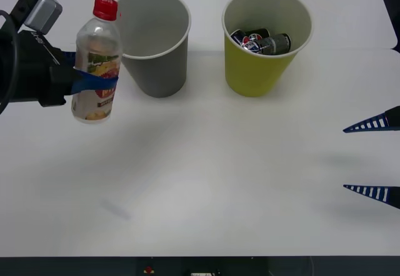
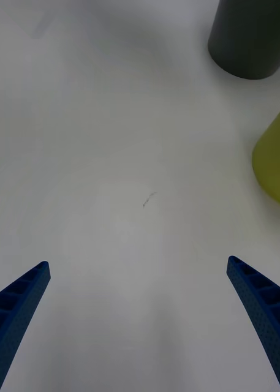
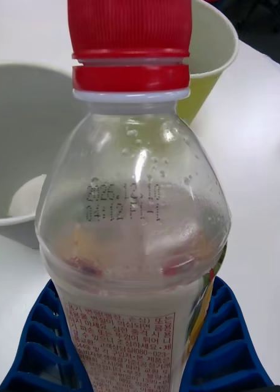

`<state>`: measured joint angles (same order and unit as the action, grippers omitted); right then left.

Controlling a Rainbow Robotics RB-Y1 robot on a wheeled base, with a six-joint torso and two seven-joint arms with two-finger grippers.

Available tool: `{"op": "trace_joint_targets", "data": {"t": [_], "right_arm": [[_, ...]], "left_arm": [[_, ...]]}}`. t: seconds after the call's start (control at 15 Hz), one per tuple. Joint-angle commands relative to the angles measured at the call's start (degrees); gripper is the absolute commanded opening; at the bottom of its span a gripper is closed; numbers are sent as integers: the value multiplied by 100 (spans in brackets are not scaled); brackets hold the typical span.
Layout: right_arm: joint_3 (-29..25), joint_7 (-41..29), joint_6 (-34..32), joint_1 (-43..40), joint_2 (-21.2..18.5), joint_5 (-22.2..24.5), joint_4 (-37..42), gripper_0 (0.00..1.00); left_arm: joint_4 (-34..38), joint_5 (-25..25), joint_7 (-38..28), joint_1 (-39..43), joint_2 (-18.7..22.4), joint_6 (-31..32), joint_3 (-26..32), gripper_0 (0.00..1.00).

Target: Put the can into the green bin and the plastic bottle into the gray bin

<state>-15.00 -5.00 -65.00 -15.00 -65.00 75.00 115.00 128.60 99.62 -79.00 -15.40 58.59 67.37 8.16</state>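
the left gripper [image 1: 94, 81] sits at the upper left of the front view, its blue ribbed fingers [image 3: 35, 334] clamped around the labelled waist of the plastic bottle [image 1: 97, 60]. the bottle is held upright and lifted off the white table [image 1: 206, 182], its red cap [image 1: 105, 7] uppermost, just left of the gray bin [image 1: 156, 42] and level with that bin's rim. in the left wrist view the bottle [image 3: 136, 226] stands between the two blue fingers, clear above the label, with a printed date code on its shoulder; the gray bin [image 3: 23, 153] and part of the green bin [image 3: 207, 55] lie behind it.

the gray bin stands upright at the upper middle of the front view. the green bin [image 1: 262, 64] stands upright just to its right, apart from it, and holds dark cans [image 1: 262, 41] lying inside.

the right gripper [image 1: 372, 157] is at the right edge of the front view, well above the table, its two blue fingers [image 2: 20, 306] spread wide apart and gripping nothing. in the right wrist view bare table lies between the fingers, with the bases of the gray bin [image 2: 250, 37] and the green bin [image 2: 271, 159] at the upper right of the frame.
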Motion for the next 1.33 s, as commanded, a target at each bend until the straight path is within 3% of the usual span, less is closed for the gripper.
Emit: {"op": "trace_joint_targets", "data": {"t": [0.07,0.53,0.87,1.2,1.27,1.33], "right_arm": [[0,0,0,0,0,0,0,100],[0,0,0,0,0,0,0,100],[0,0,0,0,0,0,0,100],[0,0,0,0,0,0,0,100],[0,0,0,0,0,0,0,100],[0,0,0,0,0,0,0,100]], "left_arm": [[-617,-162,-2,-930,399,13,-402,0],[-3095,-162,16,-3971,320,30,-2521,0],[-4176,-109,69,-4832,-84,39,-3338,0],[-4493,-92,297,-4893,-322,39,-3338,0],[-4493,-109,350,-4893,-330,30,-3338,4],[-4493,-136,429,-4893,-339,30,-3347,72]]}}
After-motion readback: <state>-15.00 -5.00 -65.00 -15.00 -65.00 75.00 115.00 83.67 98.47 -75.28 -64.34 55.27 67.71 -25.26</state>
